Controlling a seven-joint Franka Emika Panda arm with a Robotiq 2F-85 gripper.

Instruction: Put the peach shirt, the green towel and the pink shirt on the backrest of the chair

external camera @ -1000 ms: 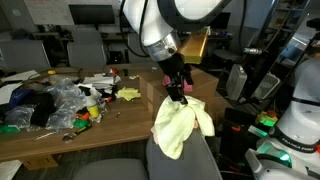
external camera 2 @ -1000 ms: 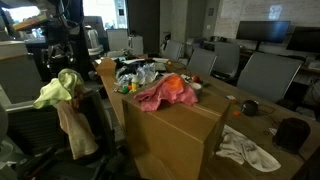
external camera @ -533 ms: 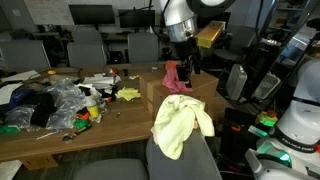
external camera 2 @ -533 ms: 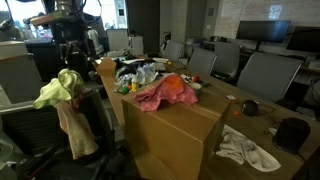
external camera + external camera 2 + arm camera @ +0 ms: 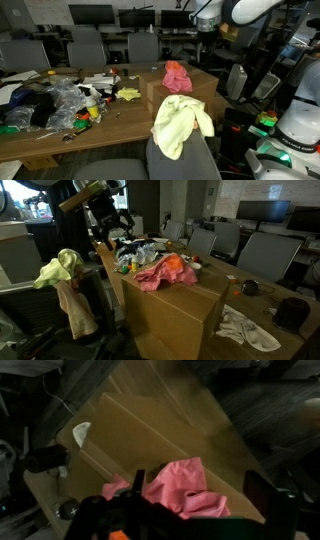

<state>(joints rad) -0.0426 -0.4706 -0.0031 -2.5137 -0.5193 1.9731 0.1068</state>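
The green towel [image 5: 181, 122] [image 5: 58, 268] lies draped over the top of the grey chair's backrest [image 5: 190, 162]. Below it in an exterior view hangs the peach shirt [image 5: 72, 310]. The pink shirt [image 5: 177, 75] [image 5: 160, 275], with its orange patch, lies crumpled on the cardboard box. My gripper [image 5: 205, 24] [image 5: 112, 225] hangs high above that box, well away from the chair. In the wrist view the pink shirt [image 5: 180, 488] lies below my gripper [image 5: 200, 495], whose dark fingers [image 5: 262, 495] stand wide apart, open and empty.
Plastic bags and small toys [image 5: 50, 100] clutter the table, and a yellow scrap [image 5: 130, 94] lies near them. A white cloth [image 5: 245, 328] rests on the same table. Grey office chairs [image 5: 90, 45] line the back. A white robot base [image 5: 295, 120] stands beside the chair.
My gripper has lifted off the green towel on the backrest and swung up and back over the pink shirt. The towel stays draped on the chair.
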